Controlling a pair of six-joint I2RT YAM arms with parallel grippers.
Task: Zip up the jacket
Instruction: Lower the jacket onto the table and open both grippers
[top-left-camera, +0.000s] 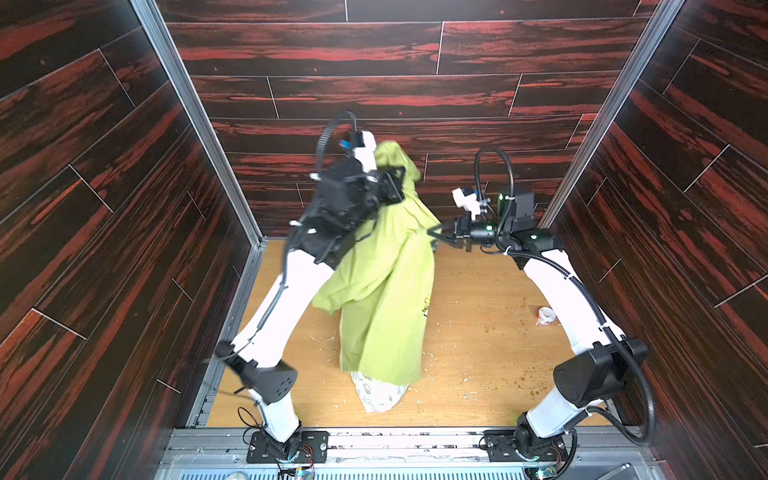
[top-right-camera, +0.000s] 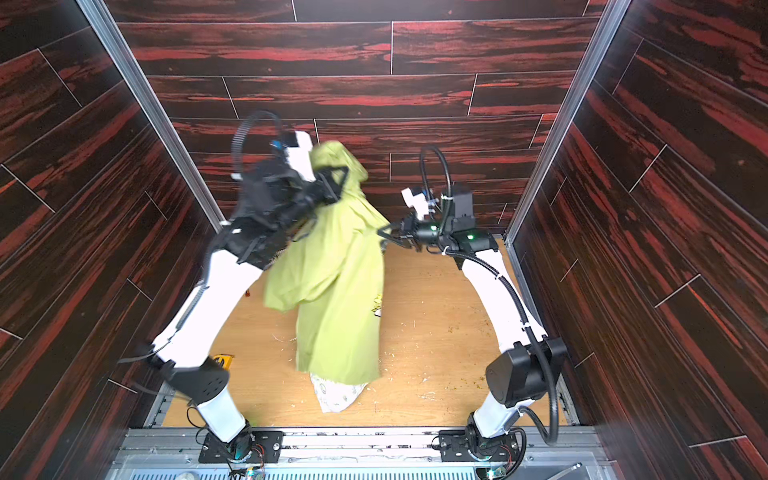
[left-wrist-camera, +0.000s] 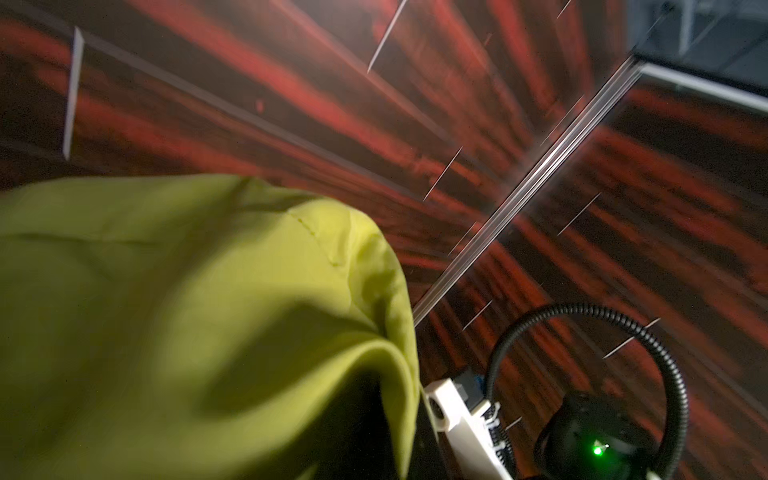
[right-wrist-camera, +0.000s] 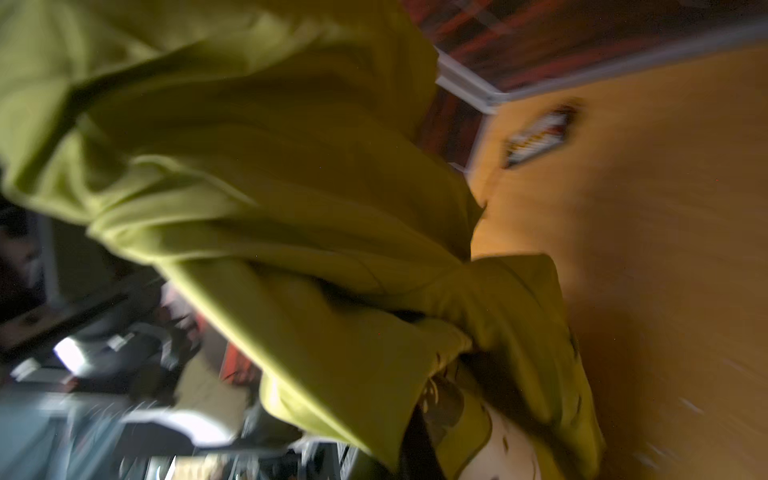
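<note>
An olive-green jacket (top-left-camera: 382, 291) hangs in the air over the middle of a wooden desk (top-left-camera: 478, 332), held up by two robot arms. Its long axis runs nearly upright. The top end is bunched high up toward the back edge of the desk. The bottom end trails down to the desk surface near the middle of the front edge, where a pale printed lining (top-left-camera: 378, 395) spills out from under the green cloth.

The left gripper (top-left-camera: 398, 183) is raised highest, its jaws pressed together on the gathered top of the jacket, with cloth draped over it. The right gripper (top-left-camera: 433, 233) reaches in sideways from the right, lower down, its jaws clamped on a fold at the jacket's right edge. A loose flap of green cloth hangs off to the left, beside the left arm. A little dark print shows on the right edge, halfway down.

A small roll of tape (top-left-camera: 545, 316) lies near the desk's right edge, well apart from the jacket. The right wrist view is blurred and filled mostly with green cloth.
</note>
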